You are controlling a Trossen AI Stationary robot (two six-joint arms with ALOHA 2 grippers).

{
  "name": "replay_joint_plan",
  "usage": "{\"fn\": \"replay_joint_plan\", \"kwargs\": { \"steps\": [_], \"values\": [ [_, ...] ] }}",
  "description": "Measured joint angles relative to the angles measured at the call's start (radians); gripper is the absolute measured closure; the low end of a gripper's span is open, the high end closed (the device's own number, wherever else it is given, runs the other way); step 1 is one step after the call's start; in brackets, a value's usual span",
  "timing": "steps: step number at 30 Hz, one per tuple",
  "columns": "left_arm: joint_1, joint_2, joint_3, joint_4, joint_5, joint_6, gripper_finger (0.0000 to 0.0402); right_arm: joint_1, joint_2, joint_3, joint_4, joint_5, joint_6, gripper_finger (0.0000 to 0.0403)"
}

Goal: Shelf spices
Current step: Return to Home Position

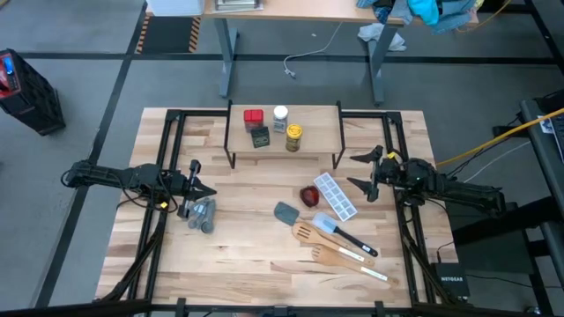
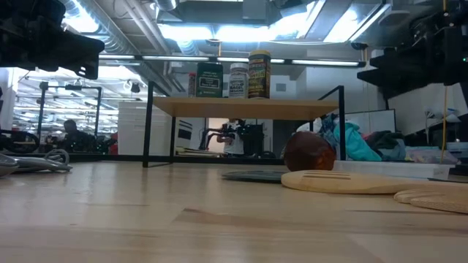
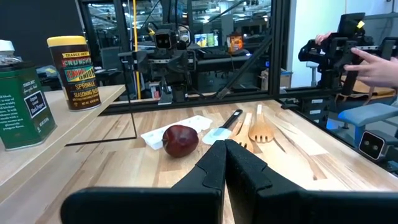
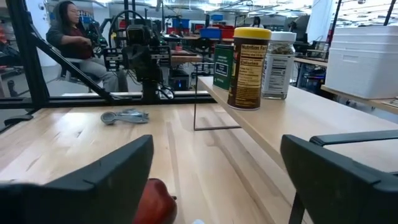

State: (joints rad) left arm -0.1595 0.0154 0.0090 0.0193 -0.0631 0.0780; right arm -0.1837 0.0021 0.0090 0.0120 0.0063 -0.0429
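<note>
From above I see a grey floor (image 1: 70, 26) crossed by dark strips, a second desk (image 1: 300, 9) on grey legs along the top edge, a loose cable (image 1: 293, 67) below it, and a black crate (image 1: 31, 101) at upper left. In the low view, long ceiling lights (image 2: 241, 33) glow overhead. A seated person (image 4: 71, 31) fills the upper left of the right wrist view, a white box (image 4: 364, 59) its right.

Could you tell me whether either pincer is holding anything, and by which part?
Nothing is held: the left pincer is shut empty, the right pincer open; the spices stand on the shelf.
</note>
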Motion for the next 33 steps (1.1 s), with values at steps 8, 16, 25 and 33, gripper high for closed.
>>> {"fn": "replay_joint_plan", "kwargs": {
  "steps": [8, 16, 25, 33],
  "values": [
    [0.000, 0.000, 0.000, 0.000, 0.000, 0.000, 0.0400, 0.000, 0.000, 0.000, -0.002, 0.001, -0.020, 0.0143],
    [0.000, 0.000, 0.000, 0.000, 0.000, 0.000, 0.0400, 0.000, 0.000, 0.000, -0.002, 0.001, -0.042, 0.0262],
    [0.000, 0.000, 0.000, 0.000, 0.000, 0.000, 0.0400, 0.000, 0.000, 0.000, -0.003, 0.001, -0.070, 0.0394],
    [0.000, 0.000, 0.000, 0.000, 0.000, 0.000, 0.0400, 0.000, 0.000, 0.000, -0.003, 0.001, -0.068, 0.0376]
  ]
}}
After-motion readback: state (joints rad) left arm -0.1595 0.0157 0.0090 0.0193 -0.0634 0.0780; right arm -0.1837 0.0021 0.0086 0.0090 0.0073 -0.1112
